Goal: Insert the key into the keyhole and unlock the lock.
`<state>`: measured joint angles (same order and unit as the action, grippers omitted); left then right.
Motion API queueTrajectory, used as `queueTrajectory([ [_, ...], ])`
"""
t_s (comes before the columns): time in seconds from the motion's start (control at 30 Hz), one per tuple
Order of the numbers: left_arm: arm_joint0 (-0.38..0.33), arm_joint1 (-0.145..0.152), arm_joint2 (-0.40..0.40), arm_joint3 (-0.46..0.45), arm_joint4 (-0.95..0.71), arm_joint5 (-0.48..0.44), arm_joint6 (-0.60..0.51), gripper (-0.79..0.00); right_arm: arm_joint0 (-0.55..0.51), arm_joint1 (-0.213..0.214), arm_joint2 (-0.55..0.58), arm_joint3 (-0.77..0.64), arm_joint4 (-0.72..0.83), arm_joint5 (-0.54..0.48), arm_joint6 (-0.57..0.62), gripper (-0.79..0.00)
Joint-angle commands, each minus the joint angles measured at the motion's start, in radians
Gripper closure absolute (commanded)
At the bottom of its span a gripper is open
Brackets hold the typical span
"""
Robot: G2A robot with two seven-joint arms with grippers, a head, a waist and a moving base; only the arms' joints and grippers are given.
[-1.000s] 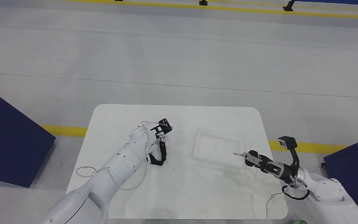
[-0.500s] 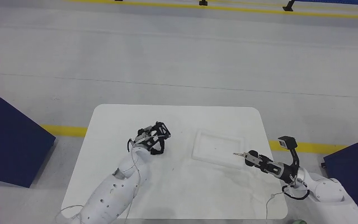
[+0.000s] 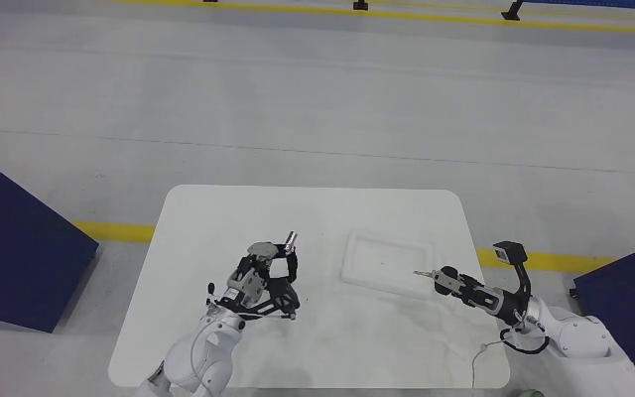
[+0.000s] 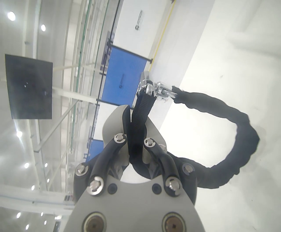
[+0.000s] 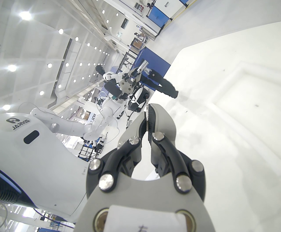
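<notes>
Clamping one cable lock (image 4: 245,129) by its strap, the left gripper (image 4: 136,118) is clenched; the right gripper (image 5: 147,123) pinches one key (image 3: 425,272), whose tip juts beyond its fingertips.

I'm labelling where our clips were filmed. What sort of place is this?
Probably a large industrial hall or robot test floor. A yellow line is marked on the wide grey floor, blue panels stand as partitions, and rows of lights hang high overhead.
</notes>
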<state>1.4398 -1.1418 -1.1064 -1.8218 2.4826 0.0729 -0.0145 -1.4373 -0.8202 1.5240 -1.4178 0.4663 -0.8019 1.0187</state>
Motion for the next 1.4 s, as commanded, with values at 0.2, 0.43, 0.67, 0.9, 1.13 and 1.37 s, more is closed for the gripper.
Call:
queueTrajectory([
  [0.2, 0.063, 0.012, -0.027, -0.043, 0.061, 0.027, 0.115, 0.0, 0.0, 0.0, 0.0, 0.0, 0.0, 0.0, 0.0, 0.0],
  [0.43, 0.063, 0.012, -0.027, -0.043, 0.061, 0.027, 0.115, 0.0, 0.0, 0.0, 0.0, 0.0, 0.0, 0.0, 0.0, 0.0],
  [0.67, 0.051, 0.022, -0.021, -0.049, 0.1, -0.021, 0.291, 0.0, 0.0, 0.0, 0.0, 0.0, 0.0, 0.0, 0.0, 0.0],
  [0.9, 0.021, 0.037, -0.03, -0.034, 0.165, -0.051, 0.523, 0.0, 0.0, 0.0, 0.0, 0.0, 0.0, 0.0, 0.0, 0.0],
  [1.13, -0.022, 0.043, -0.045, 0.019, 0.142, -0.036, 0.643, 0.0, 0.0, 0.0, 0.0, 0.0, 0.0, 0.0, 0.0, 0.0],
  [1.37, -0.027, 0.042, -0.043, 0.018, 0.138, -0.021, 0.643, 0.0, 0.0, 0.0, 0.0, 0.0, 0.0, 0.0, 0.0, 0.0],
])
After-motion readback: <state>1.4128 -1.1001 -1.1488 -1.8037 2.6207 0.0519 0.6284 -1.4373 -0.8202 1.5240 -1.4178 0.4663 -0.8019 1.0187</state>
